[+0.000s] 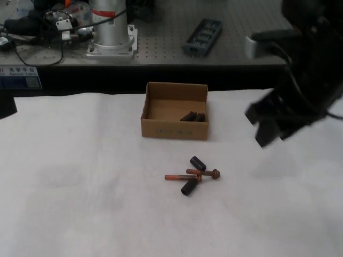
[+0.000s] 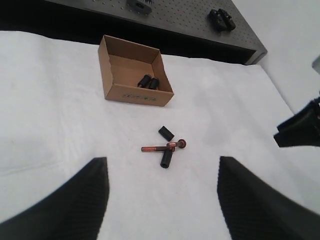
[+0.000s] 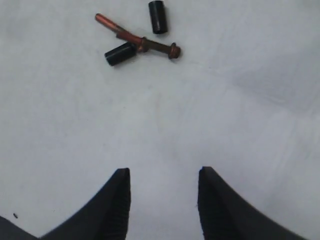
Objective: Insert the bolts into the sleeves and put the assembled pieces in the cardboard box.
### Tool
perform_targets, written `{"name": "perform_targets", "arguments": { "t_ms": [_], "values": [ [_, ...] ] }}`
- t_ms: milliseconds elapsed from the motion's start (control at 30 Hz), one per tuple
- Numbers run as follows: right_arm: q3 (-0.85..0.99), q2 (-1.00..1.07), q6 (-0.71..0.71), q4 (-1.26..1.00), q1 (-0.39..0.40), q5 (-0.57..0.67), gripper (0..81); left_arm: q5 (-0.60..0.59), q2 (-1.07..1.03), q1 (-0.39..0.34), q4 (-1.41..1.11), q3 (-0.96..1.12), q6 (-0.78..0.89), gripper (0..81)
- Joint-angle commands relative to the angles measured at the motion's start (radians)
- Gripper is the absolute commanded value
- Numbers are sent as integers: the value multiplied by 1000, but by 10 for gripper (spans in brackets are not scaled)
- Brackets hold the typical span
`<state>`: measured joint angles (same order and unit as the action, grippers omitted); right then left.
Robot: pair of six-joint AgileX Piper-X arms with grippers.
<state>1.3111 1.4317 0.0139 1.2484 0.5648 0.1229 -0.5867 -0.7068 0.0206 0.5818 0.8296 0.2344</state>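
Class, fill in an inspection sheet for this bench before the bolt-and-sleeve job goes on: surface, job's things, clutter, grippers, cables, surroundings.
Surface: white sheet covers the bench.
Job's things: cardboard box open on top, two dark pieces lying inside; two bolts lie crossed on the sheet; one sleeve lies against them, the second sleeve just apart.
Clutter: dark ribbed block on the rear bench.
Grippers: left gripper open, empty; right gripper open, empty; both above the sheet.
Cables: black cables at the rear bench's left end.
Surroundings: perforated rear bench; metal column standing on it.
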Motion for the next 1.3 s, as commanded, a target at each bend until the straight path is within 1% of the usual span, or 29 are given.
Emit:
{"name": "perform_targets", "arguments": {
  "t_ms": [0, 167, 300, 400, 433, 467, 633, 800, 900, 1000, 1100, 1200, 1267],
  "values": [
    [-18, -41, 11, -22, 4, 5, 328, 0, 2, 2, 0, -2, -10, 465],
    [-123, -168, 55, -33, 20, 5, 328, 0, 2, 2, 3, -22, -10, 465],
    [-164, -197, 97, -58, 20, 5, 328, 0, 2, 2, 3, -48, -10, 465],
    [-192, -194, 171, -127, 20, 5, 328, 0, 2, 2, 3, -53, -10, 465],
    [-208, -194, 215, -173, 20, 5, 328, 0, 2, 2, 3, -53, -10, 465],
    [-224, -192, 284, -226, 20, 5, 328, 0, 2, 2, 3, -53, -10, 465],
    [-300, -142, 742, -541, 20, -1, 328, 0, 2, 2, 1, -53, -10, 465],
    [-317, -2, 1139, -806, 20, -39, 328, 0, 2, 2, 1, -53, -10, 465],
    [-317, 85, 1415, -917, 20, -39, 328, 0, 2, 2, 1, -53, -10, 465],
    [-317, 169, 1589, -969, 20, -39, 328, 0, 2, 2, 1, -53, -10, 465],
    [-317, 229, 1766, -965, 20, -28, 328, 0, 2, 2, 1, -53, -10, 465],
    [-317, 266, 1889, -970, 20, -15, 328, 0, 2, 2, 1, -53, -10, 465],
    [-317, 278, 1926, -972, 20, -18, 328, 0, 2, 2, 1, -53, -10, 465]
  ]
}}
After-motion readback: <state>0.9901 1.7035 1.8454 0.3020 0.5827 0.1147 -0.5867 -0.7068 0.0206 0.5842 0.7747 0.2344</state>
